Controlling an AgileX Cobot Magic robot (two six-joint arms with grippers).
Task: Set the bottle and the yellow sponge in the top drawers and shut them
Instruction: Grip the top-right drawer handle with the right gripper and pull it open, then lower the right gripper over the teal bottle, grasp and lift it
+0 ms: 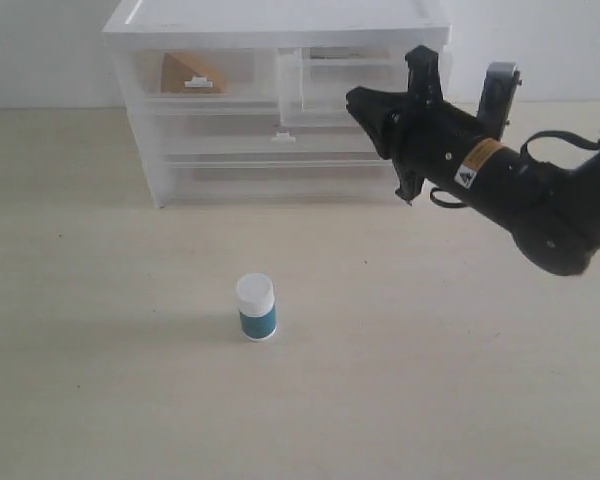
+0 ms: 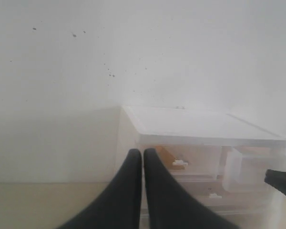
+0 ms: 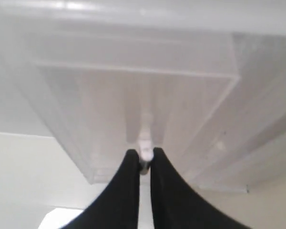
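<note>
**Right drawer pinched by its tab; bottle not yet taken up**

The bottle [image 1: 256, 308] was judged light and rigid. Its round wall is probably smooth and a little slippery, and it is likely to topple if nudged near the cap. It would best be gripped across the teal label, below the cap, with the fingers square to its sides.

The right drawer [image 1: 340, 88] was judged to be thin, light plastic that should slide easily. Its only hold was the small tab [image 3: 144, 149], from which a pinch could slip if the pull went askew. The sponge [image 1: 188, 72] was judged soft and in need of no further handling.

The bottle was seen as a short upright cylinder with a white screw cap and a teal band. It stood near the middle of the table [image 1: 100, 400], well apart from the unit [image 1: 280, 15] at the far side. The sponge, an orange-yellow wedge, lay inside the left drawer [image 1: 235, 75], which looked pushed in. The right drawer, translucent white, was drawn partly out toward the near side.

The fingers of the right gripper [image 3: 143, 157] were brought almost together, with the tab nipped between their tips. The fingers of the left gripper [image 2: 142, 160] were pressed together with nothing between them. That gripper faced the unit from the left and was not seen in the exterior view.
</note>
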